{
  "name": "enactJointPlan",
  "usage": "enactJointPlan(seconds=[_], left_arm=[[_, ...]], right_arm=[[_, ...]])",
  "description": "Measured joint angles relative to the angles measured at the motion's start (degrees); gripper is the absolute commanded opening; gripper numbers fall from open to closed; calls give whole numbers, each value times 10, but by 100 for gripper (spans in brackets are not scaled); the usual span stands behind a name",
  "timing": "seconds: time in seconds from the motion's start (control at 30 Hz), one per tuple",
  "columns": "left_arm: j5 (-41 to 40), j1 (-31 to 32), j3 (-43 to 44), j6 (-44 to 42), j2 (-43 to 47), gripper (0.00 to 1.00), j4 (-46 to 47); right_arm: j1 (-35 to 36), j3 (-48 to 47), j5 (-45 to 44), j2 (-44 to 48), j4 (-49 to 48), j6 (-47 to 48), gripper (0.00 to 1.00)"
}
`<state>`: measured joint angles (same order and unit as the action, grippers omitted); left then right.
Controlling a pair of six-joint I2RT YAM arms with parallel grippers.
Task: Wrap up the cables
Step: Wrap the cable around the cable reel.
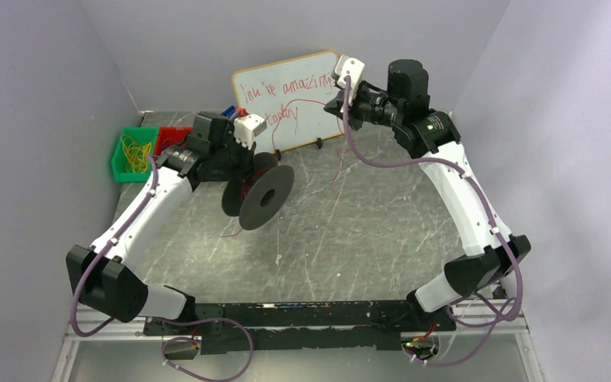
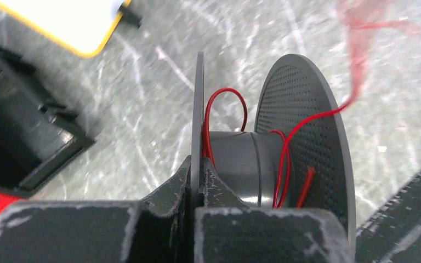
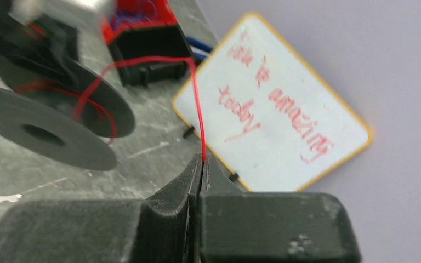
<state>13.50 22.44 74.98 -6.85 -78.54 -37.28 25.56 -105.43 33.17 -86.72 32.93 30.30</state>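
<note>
A black spool (image 1: 264, 195) hangs tilted above the table at centre left. My left gripper (image 1: 239, 171) is shut on the thin edge of one spool flange (image 2: 198, 109), its jaws (image 2: 200, 171) pressed against both sides. A few loose turns of the red cable (image 2: 281, 164) lie round the grey hub (image 2: 241, 164). From the spool the cable (image 1: 302, 102) rises to my right gripper (image 1: 336, 107), raised in front of the whiteboard. In the right wrist view, that gripper (image 3: 203, 161) is shut on the red cable (image 3: 197, 109), which runs back to the spool (image 3: 49, 131).
A whiteboard (image 1: 290, 99) with red writing leans on the back wall. A green bin (image 1: 134, 153) of yellow wire loops and a red bin (image 1: 171, 139) sit at back left. A loose red strand (image 1: 235, 231) trails on the table below the spool.
</note>
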Motion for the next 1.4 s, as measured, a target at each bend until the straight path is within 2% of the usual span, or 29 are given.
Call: enactJointPlan(seconds=[0.27, 0.4, 0.63, 0.73, 1.03, 1.23, 1.4], left_arm=[[127, -22, 99, 27, 3, 2, -28], [136, -55, 147, 67, 3, 2, -29], [104, -86, 214, 151, 3, 2, -14], [86, -93, 220, 185, 2, 2, -7], [21, -111, 224, 258, -18, 2, -7], [26, -122, 224, 288, -18, 3, -7], [-10, -122, 224, 286, -18, 2, -7]], right_arm=[[-69, 154, -19, 3, -65, 10, 0], [-72, 226, -20, 28, -90, 18, 0], [-59, 275, -8, 43, -97, 19, 0], [-24, 286, -18, 38, -98, 21, 0], [158, 306, -79, 0, -106, 34, 0], [207, 287, -109, -61, -94, 51, 0], [258, 254, -115, -74, -45, 74, 0]])
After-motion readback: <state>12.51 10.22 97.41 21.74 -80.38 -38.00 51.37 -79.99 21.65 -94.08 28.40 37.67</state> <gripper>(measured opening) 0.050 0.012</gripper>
